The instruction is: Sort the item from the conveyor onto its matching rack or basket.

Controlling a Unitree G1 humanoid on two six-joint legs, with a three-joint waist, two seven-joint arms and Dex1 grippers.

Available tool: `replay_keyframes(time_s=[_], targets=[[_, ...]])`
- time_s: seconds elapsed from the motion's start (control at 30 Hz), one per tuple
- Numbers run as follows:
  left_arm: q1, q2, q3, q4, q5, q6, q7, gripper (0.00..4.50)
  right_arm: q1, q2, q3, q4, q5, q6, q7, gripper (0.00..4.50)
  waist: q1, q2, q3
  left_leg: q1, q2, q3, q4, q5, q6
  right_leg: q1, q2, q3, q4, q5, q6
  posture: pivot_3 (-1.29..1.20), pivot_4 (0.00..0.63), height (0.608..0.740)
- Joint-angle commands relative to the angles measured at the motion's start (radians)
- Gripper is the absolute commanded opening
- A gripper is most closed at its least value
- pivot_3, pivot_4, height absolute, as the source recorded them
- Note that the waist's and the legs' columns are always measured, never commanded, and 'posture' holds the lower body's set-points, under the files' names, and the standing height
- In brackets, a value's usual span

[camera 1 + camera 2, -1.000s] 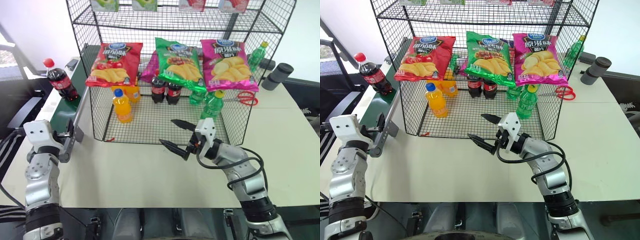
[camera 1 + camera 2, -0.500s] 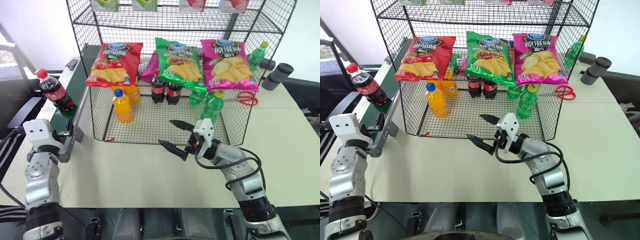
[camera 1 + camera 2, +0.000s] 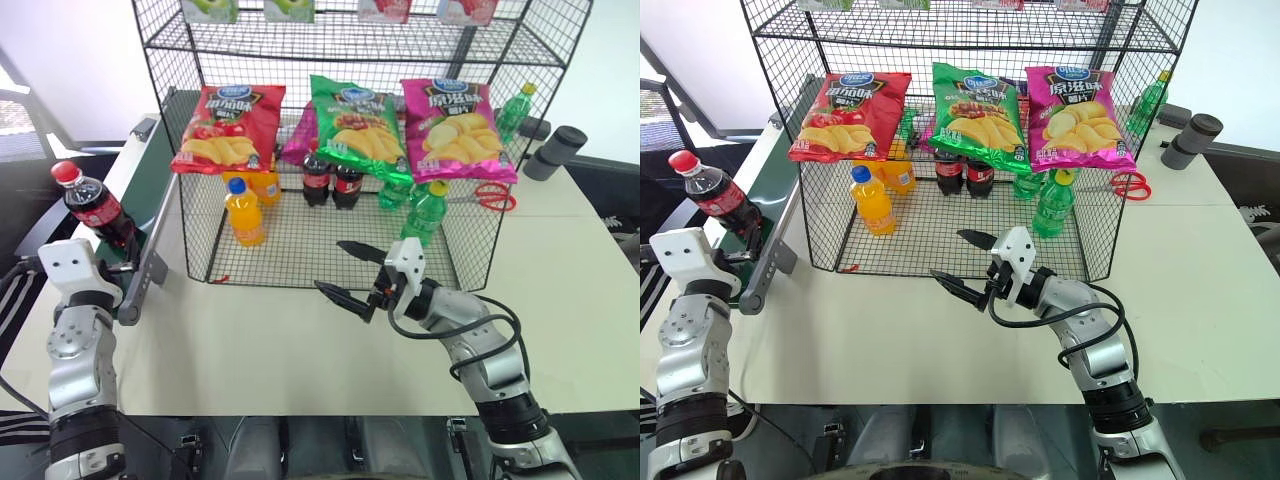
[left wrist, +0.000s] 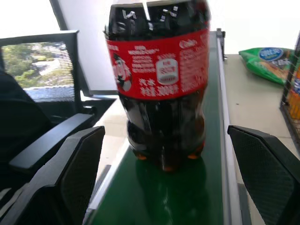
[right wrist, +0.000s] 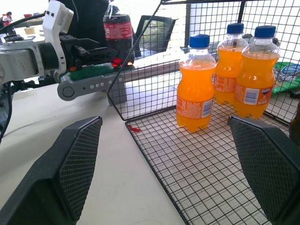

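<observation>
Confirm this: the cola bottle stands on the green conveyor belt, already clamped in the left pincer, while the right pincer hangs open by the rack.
Not clamped. The left wrist view shows the left pincer open, its fingers standing apart from the cola bottle on the conveyor belt. The right pincer does hang open by the rack.

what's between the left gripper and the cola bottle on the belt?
Nothing but bare green conveyor belt. In the left wrist view the cola bottle stands upright just ahead of the left gripper, whose open jaws flank it without touching.

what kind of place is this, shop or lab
Probably a lab mock-up of a shop: a black wire rack hung with crisp bags, a small green conveyor carrying a cola bottle, all on a plain table beside office chairs.
</observation>
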Motion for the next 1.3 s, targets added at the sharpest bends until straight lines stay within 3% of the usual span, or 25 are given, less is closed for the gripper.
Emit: replay_keyframes(time_s=[0.03,0.53,0.7,0.87,1.03,1.3], targets=[[0.000,0.011,0.040,-0.022,-0.011,-0.022,0.018,4.50,-0.009,0.003,-0.002,-0.026,0.014,-0.006,0.004,4.46,0.000,0.000,0.000,0.000,0.000,0.000,0.000,0.000,0.000,0.000,0.000,0.000,0.000,0.000,0.000,0.00,0.150,0.740],[-0.001,0.014,0.042,-0.029,-0.029,-0.012,0.004,4.50,-0.004,0.002,0.002,-0.031,0.012,-0.003,0.004,4.46,0.000,0.000,0.000,0.000,0.000,0.000,0.000,0.000,0.000,0.000,0.000,0.000,0.000,0.000,0.000,0.00,0.150,0.740],[0.003,0.014,0.043,-0.040,-0.027,-0.012,0.010,2.97,-0.005,0.001,0.003,-0.029,0.011,-0.004,0.004,4.50,0.001,0.000,0.000,0.000,0.000,0.000,0.000,0.000,0.000,0.000,-0.001,0.000,0.000,0.000,0.000,0.00,0.150,0.740],[0.002,0.029,0.079,-0.122,-0.062,-0.046,-0.006,2.97,-0.004,-0.003,-0.002,-0.034,0.014,-0.002,0.003,4.50,0.001,-0.001,0.000,0.000,0.000,0.000,0.000,0.000,0.000,0.000,-0.001,0.000,0.000,0.000,0.000,0.00,0.150,0.740],[0.001,0.106,0.123,-0.267,-0.235,0.031,-0.140,2.97,-0.017,-0.017,-0.023,-0.050,0.037,0.024,0.006,4.50,-0.001,-0.004,0.001,-0.002,0.000,-0.001,0.000,0.000,0.000,-0.002,-0.001,0.000,-0.001,0.000,0.000,0.00,0.150,0.740],[0.108,0.316,0.032,-0.616,-0.664,0.411,-0.449,2.97,-0.081,-0.059,-0.085,-0.072,0.154,0.150,0.036,4.50,-0.004,-0.002,0.001,-0.002,-0.001,-0.001,-0.002,0.000,-0.001,-0.001,-0.003,0.000,-0.005,0.000,-0.001,0.00,0.150,0.740]])
